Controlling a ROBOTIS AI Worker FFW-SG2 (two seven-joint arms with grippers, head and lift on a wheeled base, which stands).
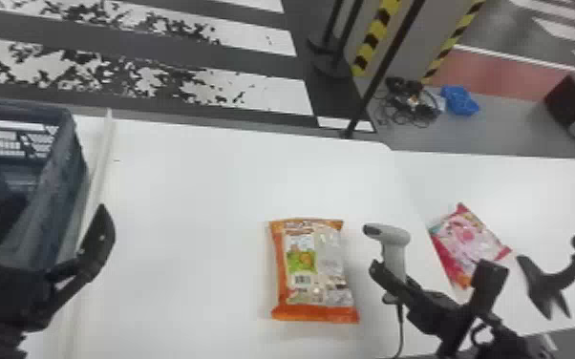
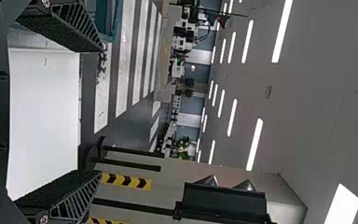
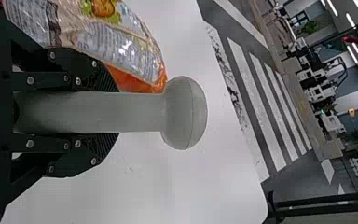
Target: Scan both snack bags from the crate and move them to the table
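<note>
Striped floor (image 1: 133,67) lies beyond white tabletop (image 1: 191,191). At far left sits one dark blue crate (image 1: 64,191); near it, the left gripper (image 1: 50,217) stands empty, two fingers spread wide. Next, one orange snack bag (image 1: 301,267) lies on the tabletop. Then one grey scanner (image 1: 394,235), its handle clamped by the right gripper (image 1: 388,279). Beyond lie a second, pink-and-red bag (image 1: 468,238) and one black stand (image 1: 547,286).
</note>
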